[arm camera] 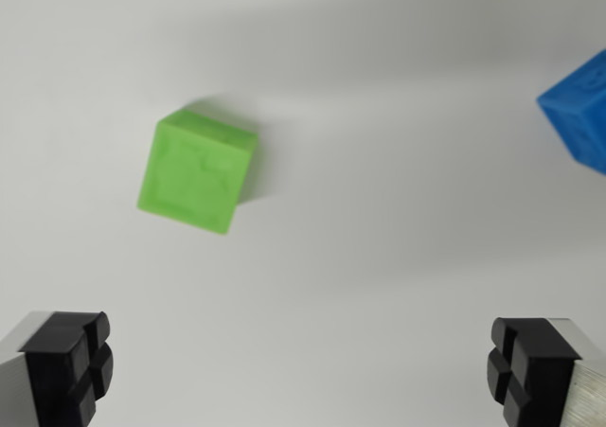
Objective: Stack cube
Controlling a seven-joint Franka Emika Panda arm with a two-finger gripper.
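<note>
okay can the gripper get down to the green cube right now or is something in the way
Probably yes. The gripper is open, the green cube sits alone on the white surface, and the blue cube lies well off at the wrist view's right.

A bright green plastic cube (197, 170) rests on the plain white surface in the left half of the wrist view, turned a little so its edges run slightly askew to the frame. Its broad upper face carries a faint embossed pattern, too blurred to read. A blue plastic cube (579, 108) sits at the wrist view's right edge, cut off by the frame, only 1 corner portion showing. The 2 cubes lie well apart, neither touching anything else.
</note>
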